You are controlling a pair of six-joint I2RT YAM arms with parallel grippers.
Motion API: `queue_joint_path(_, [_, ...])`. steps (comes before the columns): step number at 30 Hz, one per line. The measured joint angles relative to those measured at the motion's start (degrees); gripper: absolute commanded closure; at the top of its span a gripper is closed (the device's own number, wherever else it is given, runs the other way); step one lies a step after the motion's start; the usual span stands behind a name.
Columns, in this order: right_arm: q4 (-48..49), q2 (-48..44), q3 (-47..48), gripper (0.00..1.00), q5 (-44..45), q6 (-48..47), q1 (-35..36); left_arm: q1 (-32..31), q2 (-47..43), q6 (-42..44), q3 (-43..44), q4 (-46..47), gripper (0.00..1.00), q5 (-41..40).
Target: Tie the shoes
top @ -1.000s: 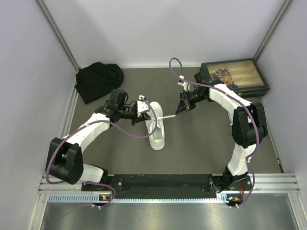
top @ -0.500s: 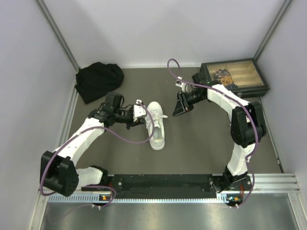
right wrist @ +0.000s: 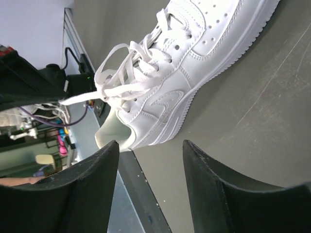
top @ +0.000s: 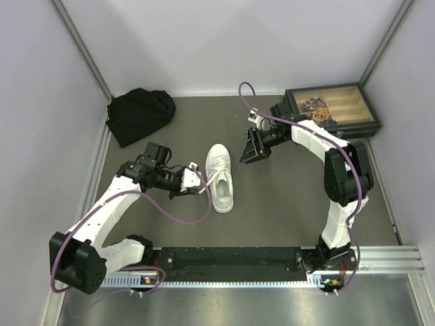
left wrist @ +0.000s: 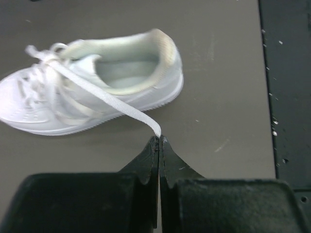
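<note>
A white low-top shoe (top: 220, 176) lies on the grey table, toe toward the far side. It also shows in the left wrist view (left wrist: 97, 87) and the right wrist view (right wrist: 184, 73). My left gripper (top: 194, 180) is at the shoe's left, near its heel, shut on the tip of a white lace (left wrist: 116, 104) that runs taut from the eyelets. My right gripper (top: 250, 151) is open and empty, to the right of the shoe's toe and apart from it. The laces (right wrist: 131, 77) are loose over the tongue.
A black cloth bundle (top: 139, 114) lies at the back left. A dark box with a wooden tray (top: 333, 106) stands at the back right. Grey walls close in the sides. A black rail (top: 231, 258) runs along the near edge.
My left gripper has pulled back toward the near left with the lace end. My right gripper has let go of the other lace, opened and moved slightly left and away.
</note>
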Motion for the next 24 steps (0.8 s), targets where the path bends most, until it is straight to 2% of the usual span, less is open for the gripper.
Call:
queue_joint_path(4, [1.95,2.08,0.13,0.45,-1.16,2.97,0.11,0.00,0.02,6.21,-1.09,-6.21,1.00,0.07])
queue_joint_path(6, [2.84,2.93,0.44,0.45,-1.70,4.17,0.33,0.02,0.02,9.16,-1.81,-8.92,0.88,0.09])
queue_joint_path(7, [3.10,3.45,0.76,0.45,-2.05,4.81,0.55,0.02,0.04,10.29,-2.32,-9.73,0.73,0.07])
queue_joint_path(10, [3.93,4.50,1.88,0.45,-2.82,5.90,1.55,0.00,0.22,10.88,-3.23,-10.56,0.62,0.02])
queue_joint_path(13, [4.50,4.72,2.23,0.48,-3.67,6.19,2.38,0.50,0.42,5.16,-3.34,-7.28,0.60,-0.63])
queue_joint_path(18, [3.54,4.70,2.25,0.47,-3.74,4.15,2.69,5.66,1.95,-8.20,-4.50,6.29,0.52,-0.92])
queue_joint_path(21, [2.89,4.70,2.27,0.45,-3.61,3.37,2.67,6.56,5.81,-14.99,-4.79,15.04,0.46,-1.46])
queue_joint_path(24, [2.49,4.70,3.13,0.43,-3.65,3.67,2.69,6.56,10.97,-19.91,-4.79,21.84,0.44,-1.38])
